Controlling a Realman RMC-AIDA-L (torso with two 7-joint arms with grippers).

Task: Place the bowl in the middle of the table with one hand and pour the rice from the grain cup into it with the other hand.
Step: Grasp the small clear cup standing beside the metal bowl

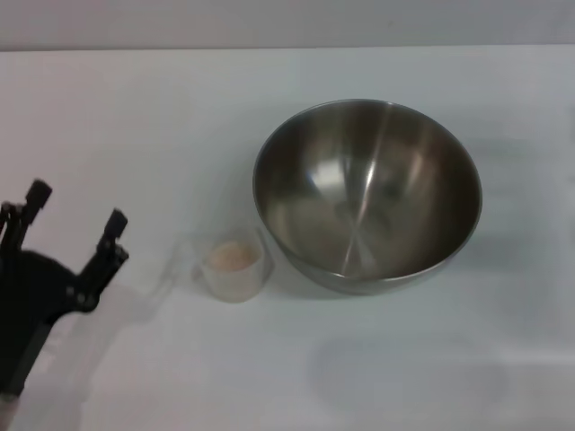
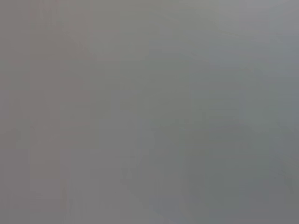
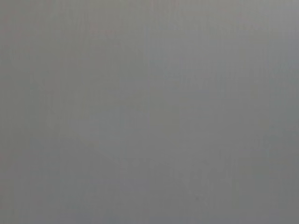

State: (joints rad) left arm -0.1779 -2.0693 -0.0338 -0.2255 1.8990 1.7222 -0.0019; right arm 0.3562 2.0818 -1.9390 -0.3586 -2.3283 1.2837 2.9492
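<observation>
The large steel bowl (image 1: 367, 193) sits on the white table (image 1: 135, 117), right of centre, and is empty inside. The small clear grain cup (image 1: 235, 267) stands just left of the bowl's near side, upright, with pale rice (image 1: 234, 256) in it. My left gripper (image 1: 76, 206) is at the left edge of the head view, open and empty, well left of the cup. My right gripper is out of view. Both wrist views show only plain grey.
The table's far edge (image 1: 287, 48) runs along the top of the head view. White tabletop lies in front of the bowl and to the far left.
</observation>
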